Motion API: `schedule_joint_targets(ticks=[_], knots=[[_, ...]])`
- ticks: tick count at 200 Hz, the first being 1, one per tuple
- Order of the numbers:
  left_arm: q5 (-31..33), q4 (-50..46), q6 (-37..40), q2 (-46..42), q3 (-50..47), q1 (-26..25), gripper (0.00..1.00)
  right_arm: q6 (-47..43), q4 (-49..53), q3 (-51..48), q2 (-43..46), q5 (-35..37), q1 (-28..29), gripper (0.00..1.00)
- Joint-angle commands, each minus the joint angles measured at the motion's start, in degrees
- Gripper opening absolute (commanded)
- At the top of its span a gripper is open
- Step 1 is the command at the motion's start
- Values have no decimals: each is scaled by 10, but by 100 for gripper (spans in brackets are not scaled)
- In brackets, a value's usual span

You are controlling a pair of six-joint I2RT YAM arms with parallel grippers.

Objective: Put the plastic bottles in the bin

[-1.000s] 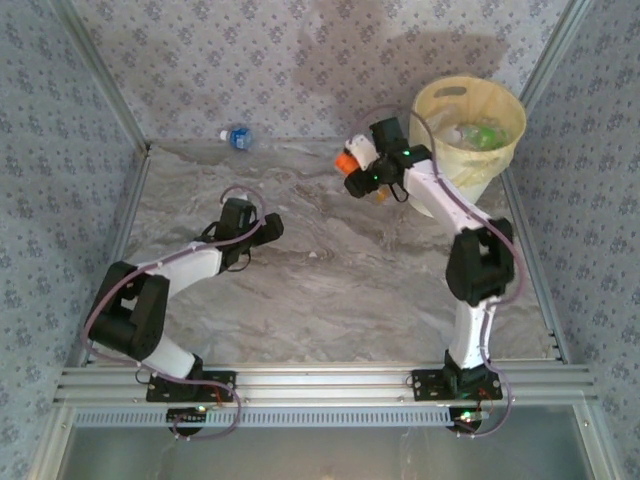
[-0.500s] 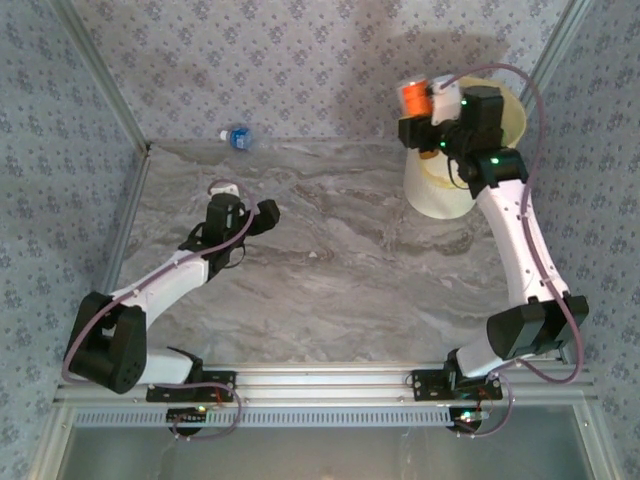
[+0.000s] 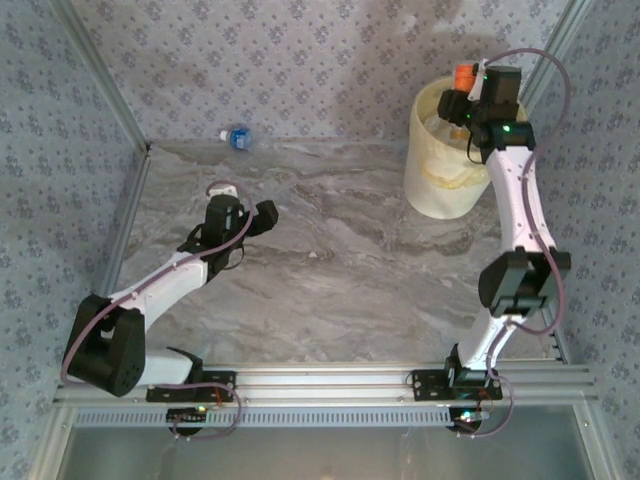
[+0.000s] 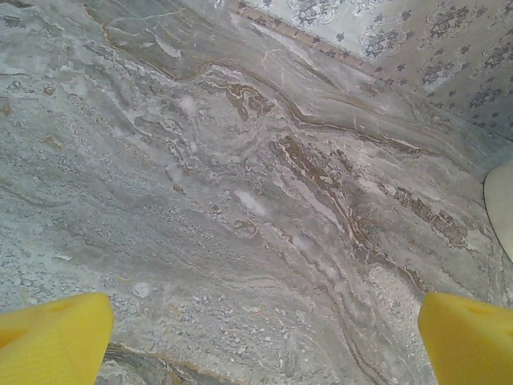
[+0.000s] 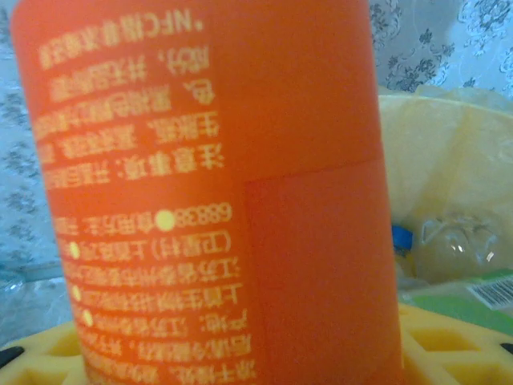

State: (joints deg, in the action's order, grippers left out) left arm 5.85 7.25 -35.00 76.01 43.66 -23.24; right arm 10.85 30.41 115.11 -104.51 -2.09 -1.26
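An orange-labelled plastic bottle (image 3: 463, 75) is held in my right gripper (image 3: 472, 90), which is shut on it above the bin's far rim. In the right wrist view its orange label (image 5: 208, 192) takes up most of the picture, standing between the yellow pads (image 5: 457, 345). The cream-yellow bin (image 3: 440, 180) stands at the table's far right, with crushed bottles (image 5: 453, 241) inside. A blue-labelled bottle (image 3: 236, 137) lies at the far wall, left of centre. My left gripper (image 3: 262, 218) hovers open over bare marble, its yellow fingertips (image 4: 52, 337) wide apart with nothing between them.
Patterned walls with metal frame posts (image 3: 130, 120) close the table in on three sides. The marble tabletop (image 3: 340, 270) stretches between the two arms. The bin's pale edge (image 4: 501, 200) shows at the right of the left wrist view.
My right arm has lifted the orange bottle from left of the bin up and rightward to above the bin. The left arm rose a little, then held still.
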Motion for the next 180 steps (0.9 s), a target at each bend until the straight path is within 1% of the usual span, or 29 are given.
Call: schedule_joint_targets(ticks=[1, 11, 24, 45, 50, 87, 118, 145, 165, 180], knots=[[16, -11, 6, -19, -8, 4, 98, 29, 62, 96, -56, 29, -3, 61], [22, -16, 10, -23, -8, 4, 98, 41, 80, 125, -75, 33, -2, 70], [32, -24, 16, -29, -7, 5, 98, 42, 80, 120, -74, 33, 7, 82], [32, -42, 25, -29, 4, 15, 98, 46, 43, 60, -39, 40, 14, 91], [33, -46, 28, -28, 8, 17, 98, 47, 17, 42, -26, 37, 14, 92], [33, -57, 40, -19, 33, 30, 98, 50, -95, -86, 75, 30, 18, 99], [33, -67, 42, -2, 60, 42, 98, 43, -152, -178, 156, 16, 38, 100], [33, -71, 47, 18, 90, 54, 98, 38, -229, -276, 229, -37, 68, 100], [34, -79, 50, 44, 123, 65, 98, 38, -290, -350, 277, -79, 102, 100], [41, -80, 51, 71, 148, 71, 98, 29, -339, -401, 302, -127, 135, 100]])
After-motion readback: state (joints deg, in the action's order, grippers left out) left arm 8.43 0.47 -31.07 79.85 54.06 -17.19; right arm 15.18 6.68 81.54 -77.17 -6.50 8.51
